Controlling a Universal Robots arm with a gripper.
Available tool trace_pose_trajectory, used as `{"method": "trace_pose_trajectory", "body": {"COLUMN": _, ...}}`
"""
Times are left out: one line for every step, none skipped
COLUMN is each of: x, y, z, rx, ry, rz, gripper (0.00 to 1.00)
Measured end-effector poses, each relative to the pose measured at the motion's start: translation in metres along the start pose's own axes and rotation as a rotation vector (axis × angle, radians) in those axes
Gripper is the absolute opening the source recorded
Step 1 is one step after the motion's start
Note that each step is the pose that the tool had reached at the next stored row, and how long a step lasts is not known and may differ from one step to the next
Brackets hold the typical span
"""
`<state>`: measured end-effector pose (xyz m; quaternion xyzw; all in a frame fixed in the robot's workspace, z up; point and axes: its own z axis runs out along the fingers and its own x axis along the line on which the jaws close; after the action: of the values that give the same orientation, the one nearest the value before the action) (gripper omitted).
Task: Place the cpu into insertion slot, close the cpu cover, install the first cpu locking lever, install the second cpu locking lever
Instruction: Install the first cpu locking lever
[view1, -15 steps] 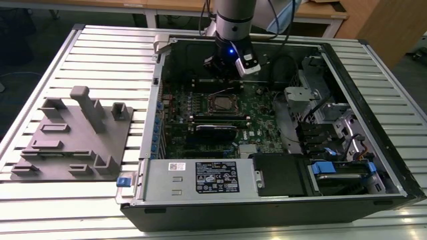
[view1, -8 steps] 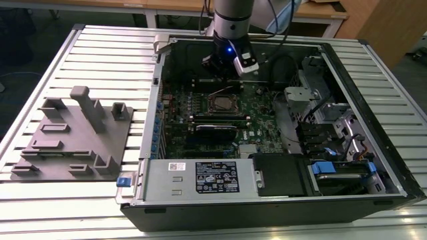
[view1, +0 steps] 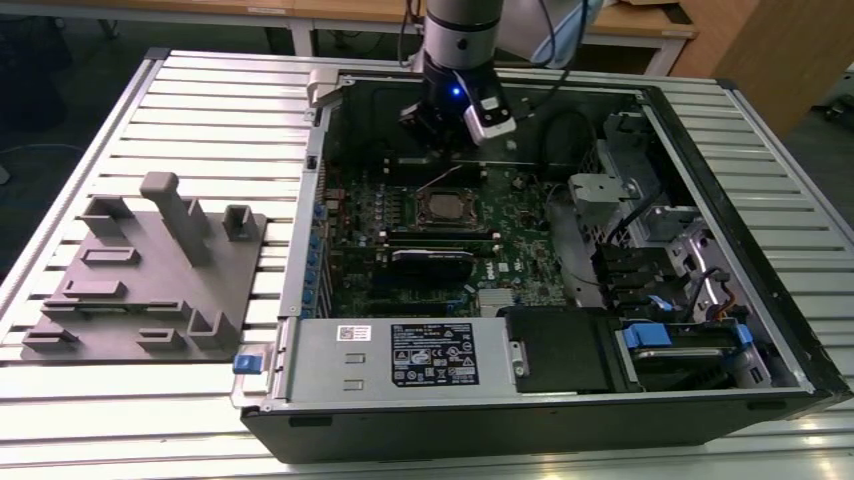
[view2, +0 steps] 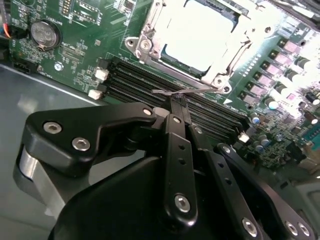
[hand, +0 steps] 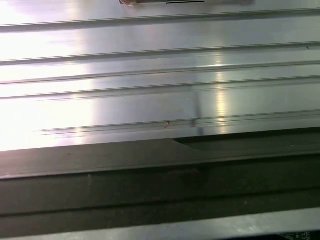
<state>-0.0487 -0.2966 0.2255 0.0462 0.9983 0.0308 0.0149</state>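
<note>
In the exterior view my gripper (view1: 447, 155) hangs inside the open computer case, just behind the insertion slot (view1: 445, 207) on the green board. In the second wrist view the cpu (view2: 200, 30) lies in the socket with its pale metal top showing. The silvery cpu cover (view2: 150, 40) lies down around it as a frame. A thin wire locking lever (view2: 164, 92) sticks up at an angle from the socket's near corner. My gripper (view2: 176, 101) has its black fingers (view2: 172, 125) drawn together right at this lever, pinching its wire.
Black memory slots (view2: 135, 82) lie between the socket and my fingers. A long black card (view1: 434, 258) and the power supply (view1: 400, 355) sit nearer the case front. A grey fixture tray (view1: 147, 280) rests on the slatted table (hand: 150, 75) at the exterior view's left.
</note>
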Motion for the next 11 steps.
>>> {"method": "trace_pose_trajectory", "body": {"x": 0.0012, "y": -0.0001, "z": -0.0001, "rx": -0.0004, "ry": -0.0001, "rz": 0.000, "gripper": 0.10}}
{"method": "trace_pose_trajectory", "body": {"x": 0.0016, "y": -0.0001, "z": 0.0000, "rx": -0.0015, "ry": -0.0002, "rz": 0.000, "gripper": 0.10}}
{"method": "trace_pose_trajectory", "body": {"x": 0.0017, "y": -0.0001, "z": 0.0003, "rx": -0.0027, "ry": -0.0002, "rz": 0.000, "gripper": 0.10}}
{"method": "trace_pose_trajectory", "body": {"x": 0.0019, "y": -0.0001, "z": 0.0005, "rx": -0.0038, "ry": -0.0001, "rz": 0.000, "gripper": 0.10}}
{"method": "trace_pose_trajectory", "body": {"x": 0.0023, "y": -0.0002, "z": 0.0008, "rx": -0.0046, "ry": 0.0000, "rz": 0.000, "gripper": 0.10}}
{"method": "trace_pose_trajectory", "body": {"x": 0.0029, "y": -0.0003, "z": 0.0011, "rx": -0.0055, "ry": 0.0002, "rz": 0.000, "gripper": 0.10}}
{"method": "trace_pose_trajectory", "body": {"x": 0.0035, "y": -0.0004, "z": 0.0014, "rx": -0.0064, "ry": 0.0002, "rz": 0.000, "gripper": 0.10}}
{"method": "trace_pose_trajectory", "body": {"x": 0.0044, "y": -0.0005, "z": 0.0018, "rx": -0.0074, "ry": 0.0003, "rz": 0.000, "gripper": 0.10}}
{"method": "trace_pose_trajectory", "body": {"x": 0.0052, "y": -0.0006, "z": 0.0021, "rx": -0.0084, "ry": 0.0003, "rz": 0.000, "gripper": 0.10}}
{"method": "trace_pose_trajectory", "body": {"x": 0.0058, "y": -0.0006, "z": 0.0021, "rx": -0.0089, "ry": 0.0003, "rz": 0.000, "gripper": 0.10}}
{"method": "trace_pose_trajectory", "body": {"x": 0.0061, "y": -0.0006, "z": 0.0021, "rx": -0.0090, "ry": 0.0004, "rz": 0.000, "gripper": 0.10}}
